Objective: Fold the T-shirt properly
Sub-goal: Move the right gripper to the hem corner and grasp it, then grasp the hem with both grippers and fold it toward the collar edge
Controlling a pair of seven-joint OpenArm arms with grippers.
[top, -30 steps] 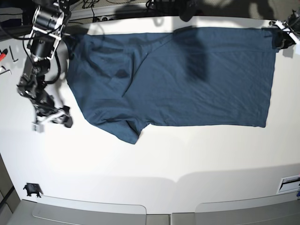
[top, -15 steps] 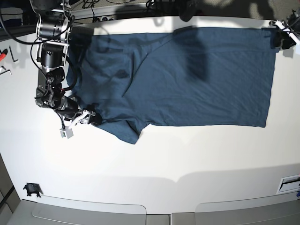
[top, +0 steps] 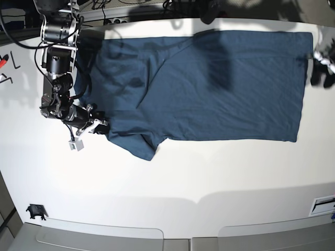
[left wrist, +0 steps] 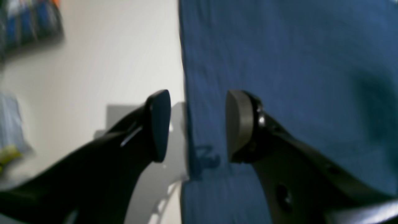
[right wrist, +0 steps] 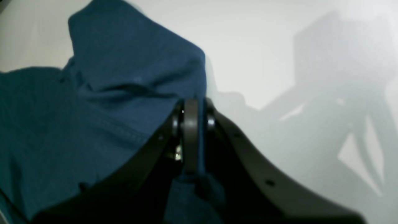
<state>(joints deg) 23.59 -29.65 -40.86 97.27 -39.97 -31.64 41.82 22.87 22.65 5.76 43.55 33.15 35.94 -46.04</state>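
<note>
- The T-shirt (top: pixel 209 89) is lying spread across the far half of the white bench (top: pixel 172 178), reaching from near the bench's left edge to near its right edge in the base view; its fabric is lying mostly flat with soft wrinkles.
- One sleeve is pointing toward the near edge, ending in a folded tip (top: pixel 149 151).
- The right claw (top: pixel 98 125) is sitting at the shirt's edge by that sleeve, toward the bench's left edge in the base view.
- In the right wrist view the right claw (right wrist: pixel 191 130) is clenched, its jaws pressing together on a pinch of the T-shirt (right wrist: pixel 118 102); the cloth is bunching up above the jaws.
- The left claw (top: pixel 322 65) is sitting at the bench's right edge in the base view, just beside the shirt's hem.
- In the left wrist view the left claw (left wrist: pixel 197 124) is released, jaws standing apart and straddling the shirt's straight edge; one finger (left wrist: pixel 158 124) is over bare bench, the other over the T-shirt (left wrist: pixel 295 62).
</note>
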